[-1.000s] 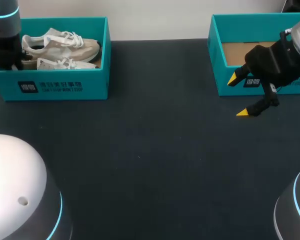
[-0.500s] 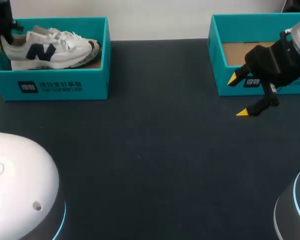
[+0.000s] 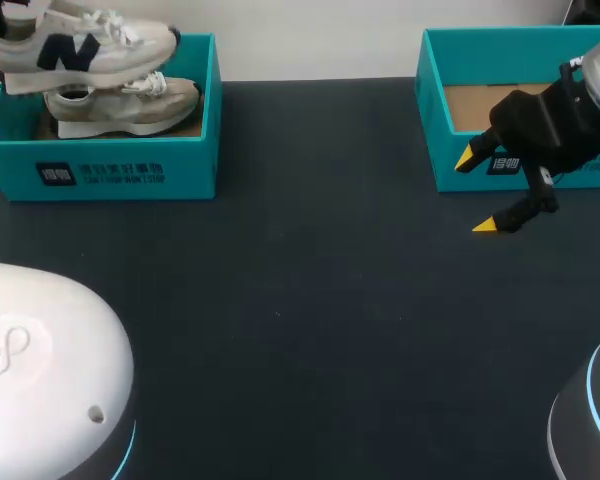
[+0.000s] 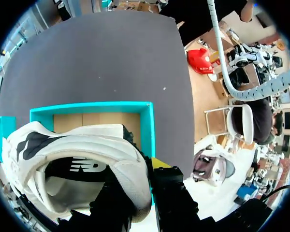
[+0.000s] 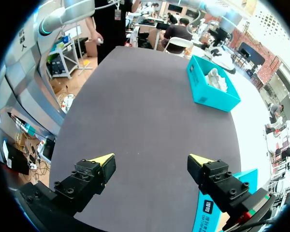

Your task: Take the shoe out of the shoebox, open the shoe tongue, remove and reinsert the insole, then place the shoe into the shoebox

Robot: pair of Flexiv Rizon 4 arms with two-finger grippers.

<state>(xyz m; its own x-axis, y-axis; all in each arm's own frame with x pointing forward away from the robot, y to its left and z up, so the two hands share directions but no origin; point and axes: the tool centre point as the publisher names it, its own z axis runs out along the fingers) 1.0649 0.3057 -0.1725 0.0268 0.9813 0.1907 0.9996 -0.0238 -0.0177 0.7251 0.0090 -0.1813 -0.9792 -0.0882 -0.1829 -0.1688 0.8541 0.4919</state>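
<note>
A white shoe (image 3: 80, 45) with a dark logo hangs above the left teal shoebox (image 3: 120, 170), heel toward the table's left edge. In the left wrist view my left gripper (image 4: 140, 180) is shut on the heel collar of this shoe (image 4: 77, 154), with the shoebox (image 4: 147, 125) below it. A second, beige shoe (image 3: 130, 105) lies inside that box. My right gripper (image 3: 476, 192) is open and empty, just in front of the right teal shoebox (image 3: 450, 140). From the right wrist view the right gripper (image 5: 151, 159) faces across the dark table toward the far shoebox (image 5: 210, 89).
The right shoebox shows only a bare cardboard floor. The bulky white base of my left arm (image 3: 40, 370) fills the near left corner, and my right arm's base (image 3: 590, 420) the near right. Dark tabletop (image 3: 300, 300) stretches between the boxes.
My left gripper has lifted the white shoe up out of the left shoebox, uncovering the beige shoe beneath. The right arm has not moved.
</note>
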